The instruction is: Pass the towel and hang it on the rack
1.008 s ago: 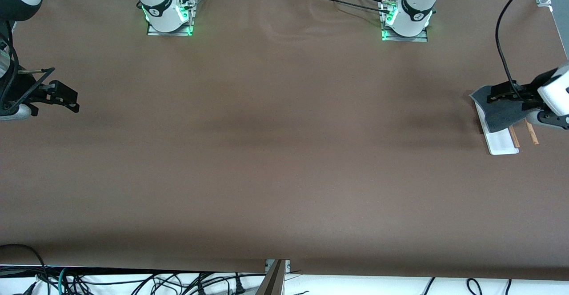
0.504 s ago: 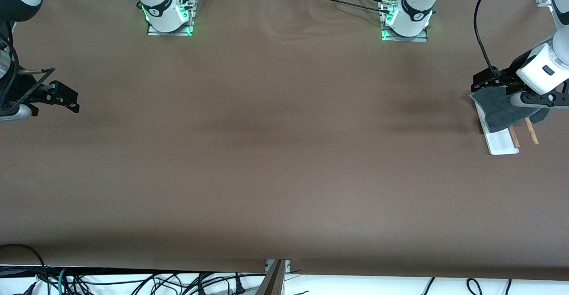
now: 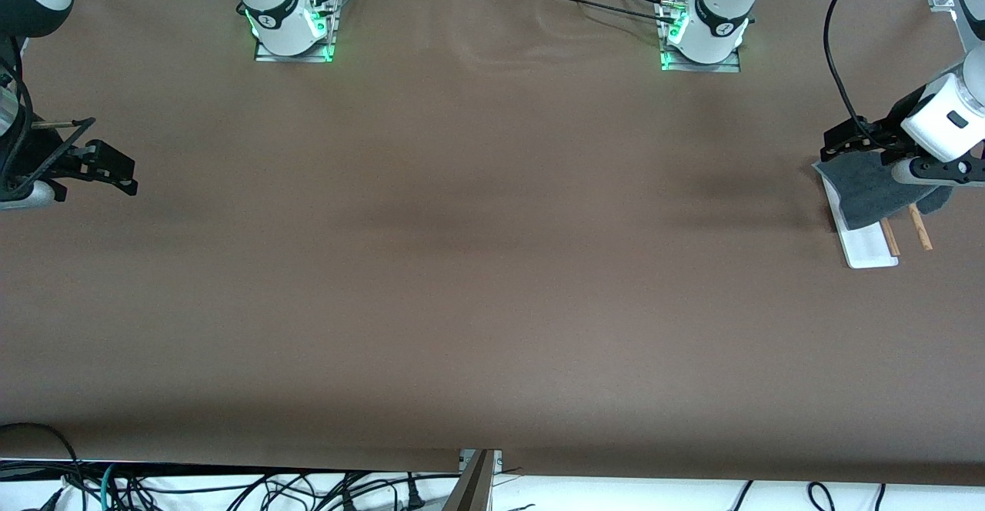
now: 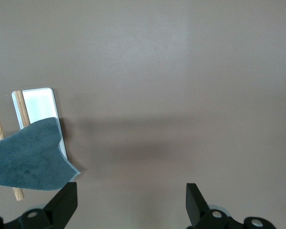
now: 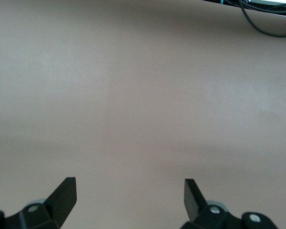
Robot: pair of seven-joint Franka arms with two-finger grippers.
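Grey towel (image 3: 866, 186), one, draped over rack (image 3: 869, 248); two wooden rods (image 3: 919, 228).

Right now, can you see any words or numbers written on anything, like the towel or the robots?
No text can be read anywhere.
Towel: plain grey, no label showing.
Rack: plain white base, no writing.
Dark marks on the arm bases by the green lights: too small to read.

Both arms are glossy white with black joint bands, bolted to metal plates lit by green lamps, a red cap beside each base. Black cable runs to the left wrist. The fingers (image 4: 198, 202) are black, wedge-shaped.
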